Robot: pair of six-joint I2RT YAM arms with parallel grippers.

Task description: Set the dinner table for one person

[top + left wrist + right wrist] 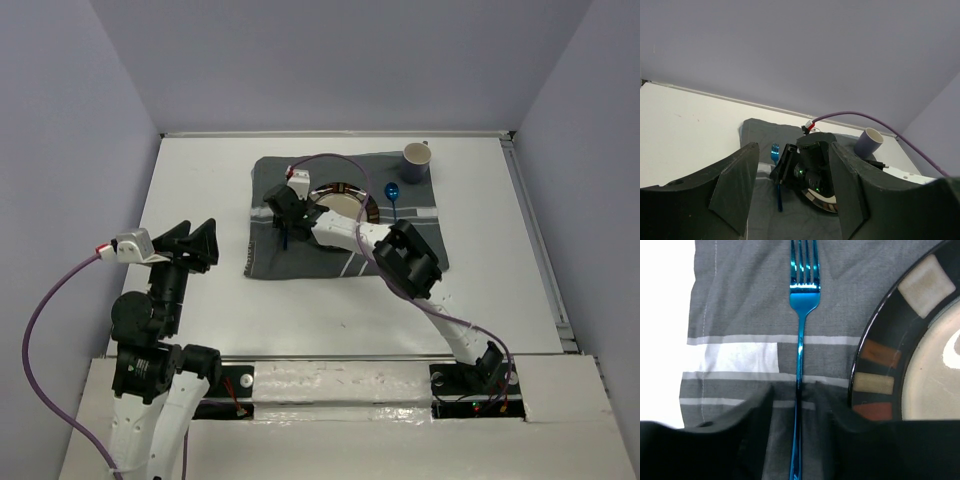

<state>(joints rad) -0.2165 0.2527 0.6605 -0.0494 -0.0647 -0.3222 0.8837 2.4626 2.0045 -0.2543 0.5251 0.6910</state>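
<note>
A blue fork lies flat on the dark grey striped mat, just left of the patterned plate. My right gripper is open, low over the mat, with one finger on each side of the fork's handle and a small gap on both sides. From above, the right gripper reaches over the plate to the mat's left part. A blue spoon lies right of the plate and a purple cup stands at the mat's far right corner. My left gripper is open and empty above the white dinner table.
The mat lies in the middle of the table, far side. The right arm's elbow hangs over the mat's near right corner. Walls close in the table at the back and both sides.
</note>
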